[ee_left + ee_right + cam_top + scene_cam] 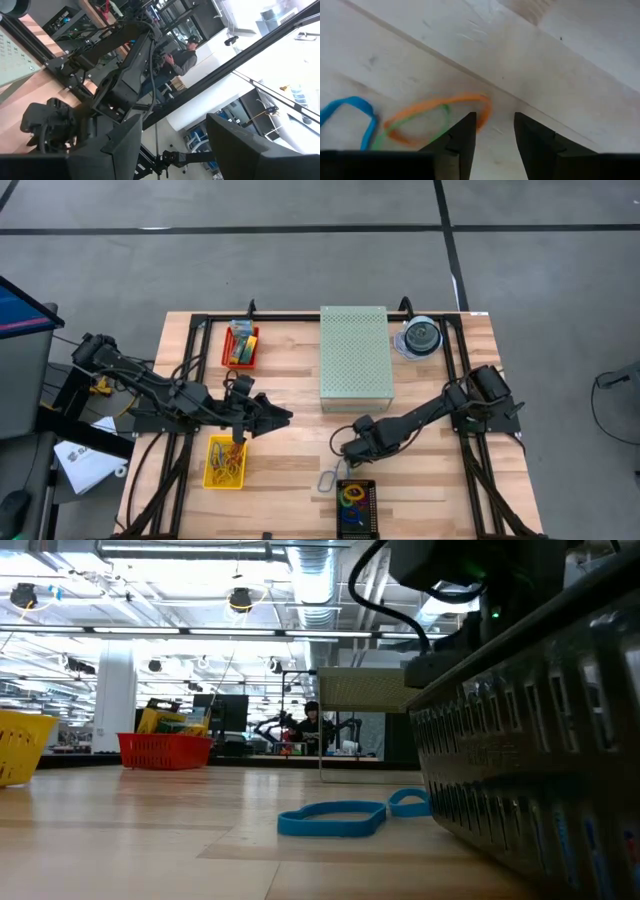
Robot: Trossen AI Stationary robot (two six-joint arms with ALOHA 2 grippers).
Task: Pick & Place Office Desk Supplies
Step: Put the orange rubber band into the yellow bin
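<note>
Handling: the rubber bands (437,116) look light, limp and stretchy; my guess is to pinch 1 strand where it lifts off the wood.
Look: thin loops, 1 orange, 1 green, 1 blue, overlapping.
Place: flat on the table (420,470) near its front edge, just beside the black tray (356,507).
Right gripper (494,131): low over the orange loop, fingers apart, pinching nothing.
Left gripper (172,142): spread, empty, high up, to the right of the yellow bin (226,462).

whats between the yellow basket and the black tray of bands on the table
A loose blue rubber band on bare wood, close to the black tray; the rest of the stretch to the yellow basket is bare, per the high view.
</note>
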